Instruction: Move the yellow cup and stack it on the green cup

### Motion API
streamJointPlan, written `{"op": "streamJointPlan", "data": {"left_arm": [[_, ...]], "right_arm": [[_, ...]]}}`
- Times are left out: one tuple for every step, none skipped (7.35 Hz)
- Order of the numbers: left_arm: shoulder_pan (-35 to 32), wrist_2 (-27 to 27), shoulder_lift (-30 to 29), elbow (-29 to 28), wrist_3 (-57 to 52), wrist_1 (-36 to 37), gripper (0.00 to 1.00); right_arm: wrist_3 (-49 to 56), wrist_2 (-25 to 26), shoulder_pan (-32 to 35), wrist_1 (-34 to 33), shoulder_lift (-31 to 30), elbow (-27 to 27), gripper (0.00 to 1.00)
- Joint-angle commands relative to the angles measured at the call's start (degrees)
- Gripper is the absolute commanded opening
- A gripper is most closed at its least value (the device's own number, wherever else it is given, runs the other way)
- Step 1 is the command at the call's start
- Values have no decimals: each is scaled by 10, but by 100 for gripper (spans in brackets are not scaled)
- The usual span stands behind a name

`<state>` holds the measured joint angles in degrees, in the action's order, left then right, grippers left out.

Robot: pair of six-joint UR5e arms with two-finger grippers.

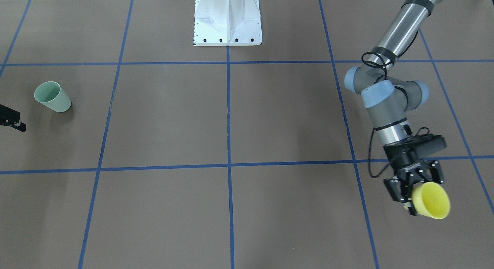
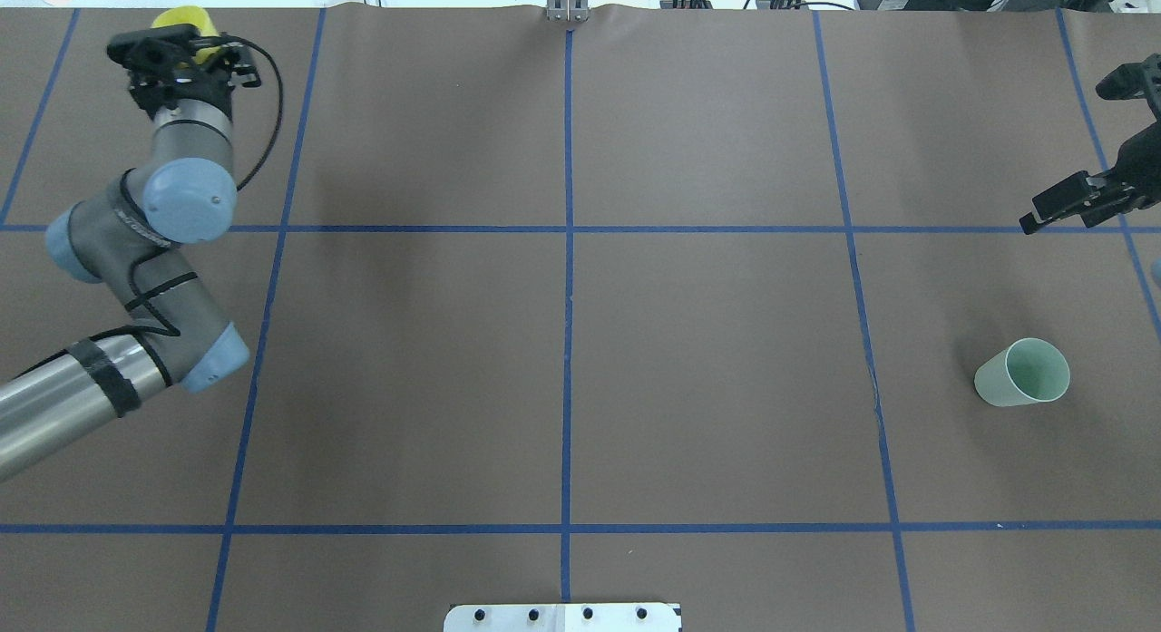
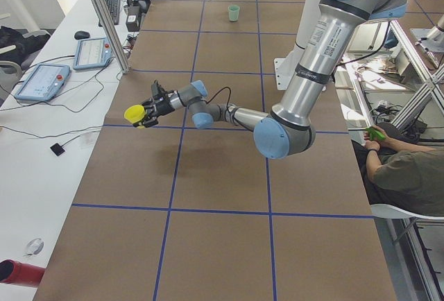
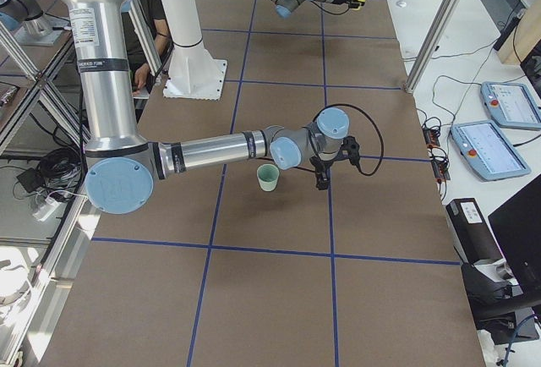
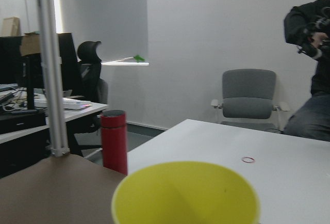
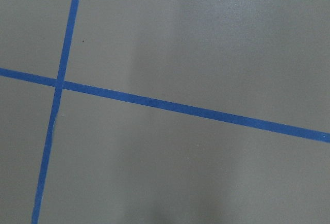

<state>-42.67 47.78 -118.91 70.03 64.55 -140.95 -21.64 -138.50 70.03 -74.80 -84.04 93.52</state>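
Yellow cup (image 5: 185,198) is hanging tilted on its side above the table (image 1: 270,118), far out ahead of the white base (image 1: 227,20) and well to the robot's left of it. Its mouth is pointing away from the base and showing nothing inside. The green cup (image 1: 52,96) is standing upright well to the base's other side, also holding nothing. The left gripper (image 1: 415,195) is clamping the yellow cup's narrow end. The right gripper (image 2: 1043,213) is hanging near the green cup, farther from the base; its fingers are spreading fully open.

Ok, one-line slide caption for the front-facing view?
Left gripper holds the yellow cup aloft; the green cup stands far across the table.
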Motion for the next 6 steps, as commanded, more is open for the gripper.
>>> {"op": "streamJointPlan", "data": {"left_arm": [[85, 0, -69, 1, -50, -48, 29], [115, 25, -70, -4, -69, -102, 31], [131, 68, -74, -1, -113, -167, 30], [144, 119, -87, -2, -158, -179, 30], [143, 171, -96, 4, -217, -196, 30], [145, 213, -125, 5, -235, -200, 33]], "right_arm": [[-9, 1, 0, 0, 2, 4, 100], [-11, 1, 0, 0, 13, 4, 100], [-35, 1, -1, 0, 43, 0, 100], [-63, 2, -11, 0, 75, -3, 100], [-95, 17, -27, 0, 110, -3, 100], [-140, 30, -48, -1, 143, -3, 100]]}}
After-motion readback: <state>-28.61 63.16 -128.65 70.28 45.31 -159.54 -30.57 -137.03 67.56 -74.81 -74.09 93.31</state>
